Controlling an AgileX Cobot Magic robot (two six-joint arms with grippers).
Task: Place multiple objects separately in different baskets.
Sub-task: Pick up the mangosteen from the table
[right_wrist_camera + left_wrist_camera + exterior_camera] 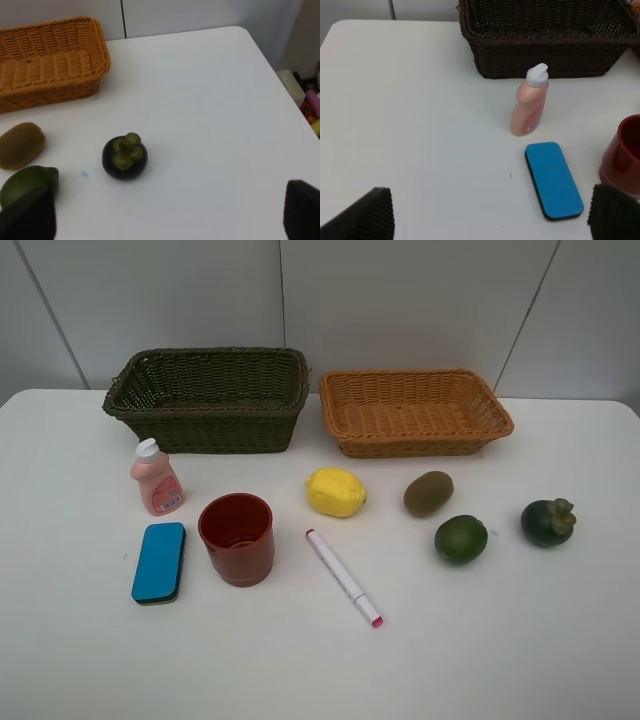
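Note:
On the white table stand a dark olive-brown basket (210,400) and an orange-tan basket (414,411), both empty. In front lie a pink bottle (156,478), blue eraser (159,561), red cup (237,538), yellow lemon (335,491), marker (344,577), kiwi (428,493), lime (460,538) and mangosteen (547,521). No gripper shows in the high view. My left gripper (490,220) is open, held above the table short of the eraser (553,180) and bottle (530,100). My right gripper (165,217) is open, short of the mangosteen (125,156).
The table (500,660) ends at a rounded far right corner (240,31), with small items on the floor beyond it (307,100). A grey panelled wall (400,300) stands behind the baskets.

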